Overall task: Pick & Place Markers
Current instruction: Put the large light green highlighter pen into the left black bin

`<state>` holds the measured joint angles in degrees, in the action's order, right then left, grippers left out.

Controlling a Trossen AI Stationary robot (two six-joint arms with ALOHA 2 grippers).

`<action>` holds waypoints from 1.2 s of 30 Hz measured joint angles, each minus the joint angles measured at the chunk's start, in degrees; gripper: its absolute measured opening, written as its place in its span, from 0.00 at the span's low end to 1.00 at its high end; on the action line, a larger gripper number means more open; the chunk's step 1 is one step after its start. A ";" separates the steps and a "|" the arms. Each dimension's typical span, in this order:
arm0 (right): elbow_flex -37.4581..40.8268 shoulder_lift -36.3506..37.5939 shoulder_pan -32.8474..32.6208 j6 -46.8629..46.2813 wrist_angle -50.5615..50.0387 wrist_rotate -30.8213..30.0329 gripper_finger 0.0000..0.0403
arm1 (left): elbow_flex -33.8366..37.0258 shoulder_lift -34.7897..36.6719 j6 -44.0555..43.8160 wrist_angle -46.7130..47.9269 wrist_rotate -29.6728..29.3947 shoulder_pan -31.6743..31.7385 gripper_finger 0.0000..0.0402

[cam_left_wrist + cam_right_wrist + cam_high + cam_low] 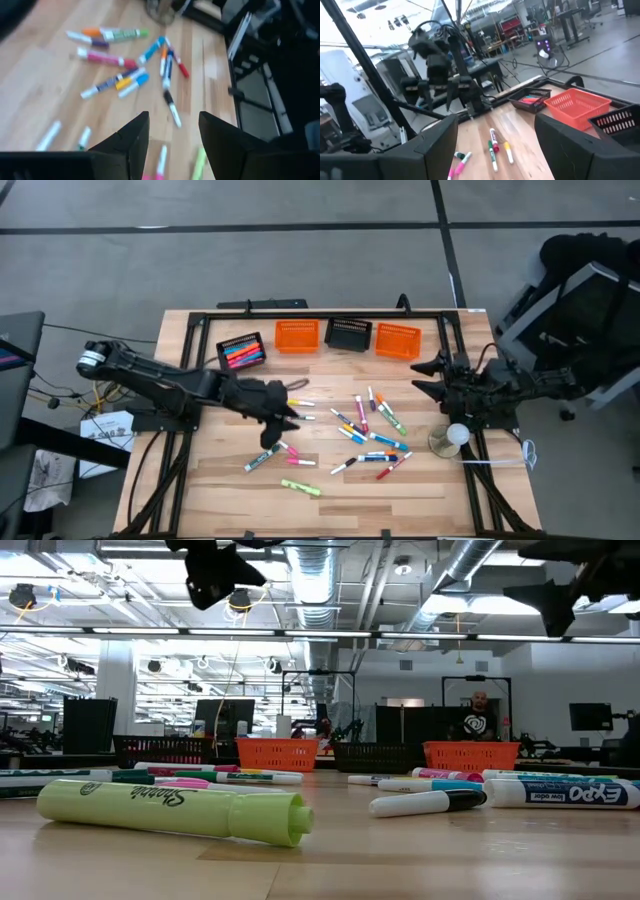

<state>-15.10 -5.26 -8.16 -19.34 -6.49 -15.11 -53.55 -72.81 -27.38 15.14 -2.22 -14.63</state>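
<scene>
Many coloured markers [370,435] lie scattered flat on the wooden table [200,480], and in the left wrist view they show ahead of the fingers [125,75]. A yellow-green one [170,808] lies nearest the front edge. My left gripper [174,120] hovers open above the table's left-middle [288,418], over markers, with nothing between its fingers. My right gripper [497,127] is open and drawn back at the right edge [428,377], pointing level across the table, empty.
Four small baskets stand in a row at the far edge: a black one [241,352] holding several markers, an orange one [296,335], a black one [348,333] and an orange one [398,340]. A round stand with a white ball [450,438] sits at the right.
</scene>
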 joint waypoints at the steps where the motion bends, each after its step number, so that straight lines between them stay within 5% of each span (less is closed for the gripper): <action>1: 0.69 0.96 0.00 -0.09 0.42 0.00 0.63 | -0.58 -0.89 -0.55 1.45 0.10 -0.94 0.43; 19: 4.23 4.96 0.04 -0.17 2.41 -0.50 0.63 | -9.19 -18.92 -12.51 7.04 1.17 -17.97 0.43; 36: 4.21 4.96 0.04 -0.18 2.21 -0.40 0.63 | -11.14 -27.17 -15.11 4.87 3.61 -18.71 0.43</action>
<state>-10.90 -0.30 -8.12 -19.52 -4.28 -15.52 -64.69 -99.98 -42.49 20.00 1.39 -33.34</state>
